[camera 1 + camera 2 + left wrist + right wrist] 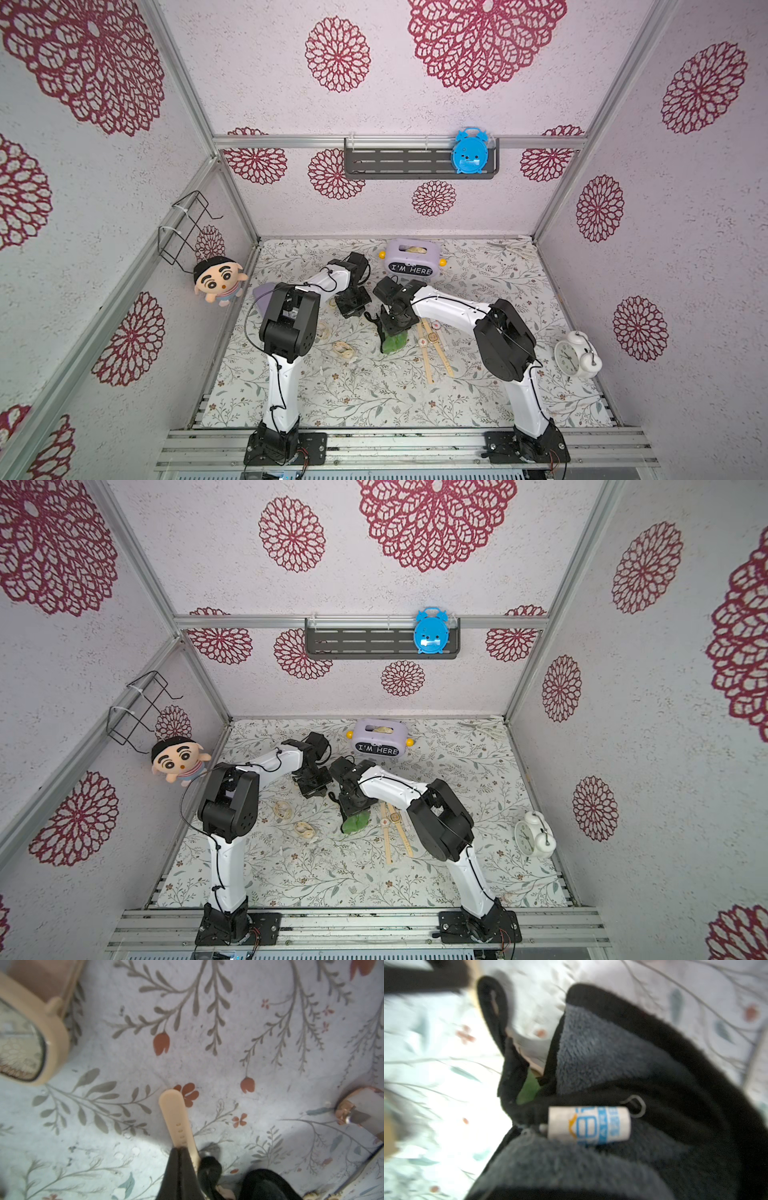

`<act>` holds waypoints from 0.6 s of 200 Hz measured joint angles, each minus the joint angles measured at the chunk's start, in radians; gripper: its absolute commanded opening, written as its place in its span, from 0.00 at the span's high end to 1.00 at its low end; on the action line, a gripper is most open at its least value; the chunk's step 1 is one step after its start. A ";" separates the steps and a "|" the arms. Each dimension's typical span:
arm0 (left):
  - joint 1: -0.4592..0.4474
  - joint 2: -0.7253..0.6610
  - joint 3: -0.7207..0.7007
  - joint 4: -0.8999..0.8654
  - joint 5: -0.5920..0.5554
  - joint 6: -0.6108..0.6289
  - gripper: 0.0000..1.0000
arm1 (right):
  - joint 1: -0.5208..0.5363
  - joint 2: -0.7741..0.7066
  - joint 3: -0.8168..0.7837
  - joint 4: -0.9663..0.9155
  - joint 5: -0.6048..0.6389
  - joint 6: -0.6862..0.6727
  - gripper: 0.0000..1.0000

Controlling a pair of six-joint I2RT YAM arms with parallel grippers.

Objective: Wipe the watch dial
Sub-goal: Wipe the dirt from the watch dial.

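In the left wrist view my left gripper is shut on a beige watch strap that lies flat on the flowered mat. The strap runs back under a dark grey cloth with a white label. The watch dial is hidden beneath that cloth. My right gripper is shut on the cloth and presses it onto the mat; its fingers are buried in the fabric. A green patch shows under the cloth's edge. In both top views the left gripper stands close beside the right one.
Two flat watches with beige straps lie just right of the cloth, and two curled ones lie left. A purple "I'M HERE" box stands behind, a white alarm clock at the right edge, and a plush doll on the left wall.
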 measured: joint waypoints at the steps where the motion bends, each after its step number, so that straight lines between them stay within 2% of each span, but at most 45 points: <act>1: 0.000 0.001 0.001 -0.001 0.000 0.000 1.00 | -0.001 0.000 0.002 -0.004 0.001 -0.001 1.00; 26: 0.000 0.003 0.005 -0.005 0.000 0.001 1.00 | -0.039 0.005 0.084 -0.136 0.022 -0.016 1.00; 60: 0.000 0.005 0.007 -0.007 0.001 0.000 1.00 | -0.078 0.005 0.210 -0.180 -0.014 -0.040 1.00; 87: 0.000 0.007 0.011 -0.011 0.001 0.000 1.00 | -0.106 0.001 0.232 -0.153 -0.115 -0.040 1.00; 120: 0.000 0.008 0.013 -0.013 0.002 -0.001 1.00 | -0.123 -0.003 0.180 -0.059 -0.290 -0.034 1.00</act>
